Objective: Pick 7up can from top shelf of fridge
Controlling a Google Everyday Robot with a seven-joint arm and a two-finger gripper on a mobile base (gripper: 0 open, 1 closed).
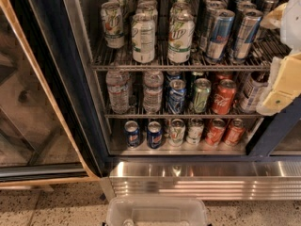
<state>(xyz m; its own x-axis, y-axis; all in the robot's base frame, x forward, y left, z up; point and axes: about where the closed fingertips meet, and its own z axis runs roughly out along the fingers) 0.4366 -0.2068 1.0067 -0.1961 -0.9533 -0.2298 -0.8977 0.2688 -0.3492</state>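
Observation:
The fridge (202,178) stands with its door open. On its top shelf (178,68) the 7up cans stand in three rows running back. The front ones are at the left (112,25), the middle (143,37) and the right (180,39). All are upright. My gripper (283,79), cream and white, is at the right edge of the view, in front of the right end of the top and middle shelves. It is well to the right of the 7up cans and touches none of them.
Slim blue-and-silver cans (218,34) fill the right of the top shelf. The middle shelf holds water bottles (117,91), a green can (201,95) and a red cola can (223,97). Several cans stand on the bottom shelf (154,134). The glass door (28,79) is at left. A clear plastic bin (157,212) is at the bottom edge.

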